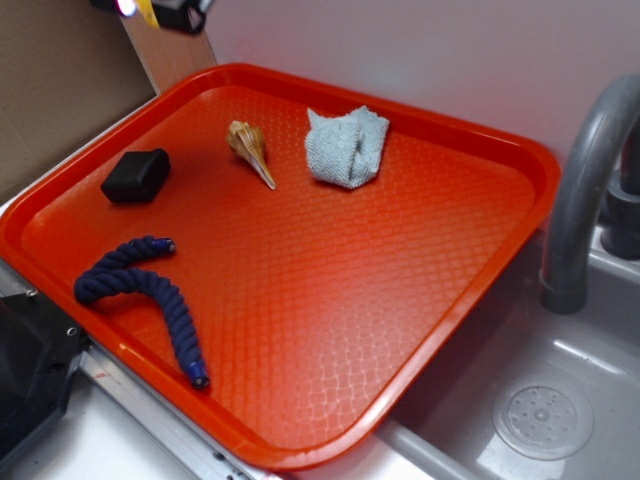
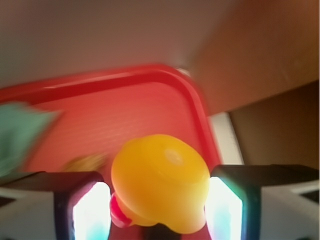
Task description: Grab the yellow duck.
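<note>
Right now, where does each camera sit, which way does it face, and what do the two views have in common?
Exterior: mounted high off the tray's near corner, looking down across the orange tray at the seashell, grey cloth, black block, blue rope and sink faucet; only a bit of the gripper shows at the top edge.
Wrist: on the arm above the tray, looking down past the fingers, which are shut on the yellow duck.
Shared: the tray, cloth and seashell.
</note>
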`<move>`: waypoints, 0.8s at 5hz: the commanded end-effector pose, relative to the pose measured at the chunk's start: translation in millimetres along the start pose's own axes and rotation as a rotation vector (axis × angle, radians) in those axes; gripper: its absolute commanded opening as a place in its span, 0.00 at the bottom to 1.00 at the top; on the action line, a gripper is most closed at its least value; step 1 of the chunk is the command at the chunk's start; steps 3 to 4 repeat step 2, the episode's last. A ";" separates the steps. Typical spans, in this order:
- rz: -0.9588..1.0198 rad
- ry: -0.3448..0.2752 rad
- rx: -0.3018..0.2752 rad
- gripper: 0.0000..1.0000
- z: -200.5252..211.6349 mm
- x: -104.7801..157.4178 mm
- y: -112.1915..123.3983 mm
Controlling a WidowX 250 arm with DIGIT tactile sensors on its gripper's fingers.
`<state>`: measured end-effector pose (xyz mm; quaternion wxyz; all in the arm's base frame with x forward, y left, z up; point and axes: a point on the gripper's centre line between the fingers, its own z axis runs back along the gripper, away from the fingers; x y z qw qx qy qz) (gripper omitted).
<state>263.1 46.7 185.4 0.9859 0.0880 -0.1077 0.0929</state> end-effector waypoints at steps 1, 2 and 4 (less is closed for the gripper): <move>-0.210 -0.035 -0.455 0.00 106.1 -62.3 -14.7; -0.252 0.040 -0.436 0.00 100.4 -62.3 -10.7; -0.252 0.040 -0.436 0.00 100.4 -62.3 -10.7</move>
